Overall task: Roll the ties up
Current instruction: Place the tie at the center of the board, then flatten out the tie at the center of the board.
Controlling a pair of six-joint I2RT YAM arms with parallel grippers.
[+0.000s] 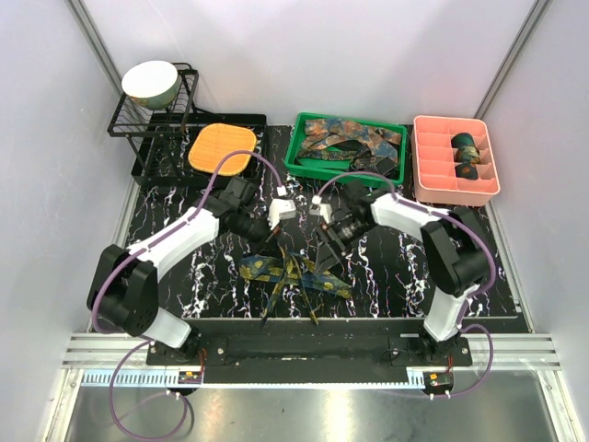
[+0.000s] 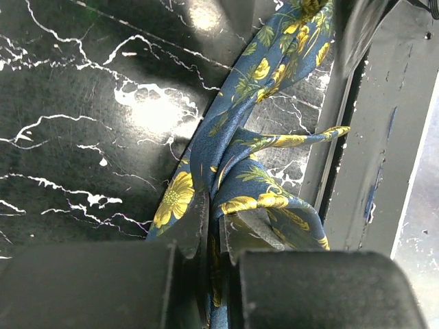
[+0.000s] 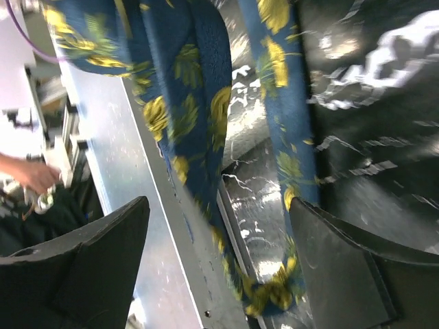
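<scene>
A navy tie with yellow flowers lies crumpled and crossed over itself on the black marbled table, near its front edge. My left gripper is shut on a fold of this tie, and the cloth bunches out on both sides of the fingers. My right gripper is open, and a blurred strand of the same tie hangs between its fingers without touching either of them. In the top view both grippers, left and right, meet just above the tie at mid table.
A green bin at the back holds several loose ties. To its right, a pink divided tray has rolled ties in it. An orange waffle pad and a wire rack with a bowl stand back left.
</scene>
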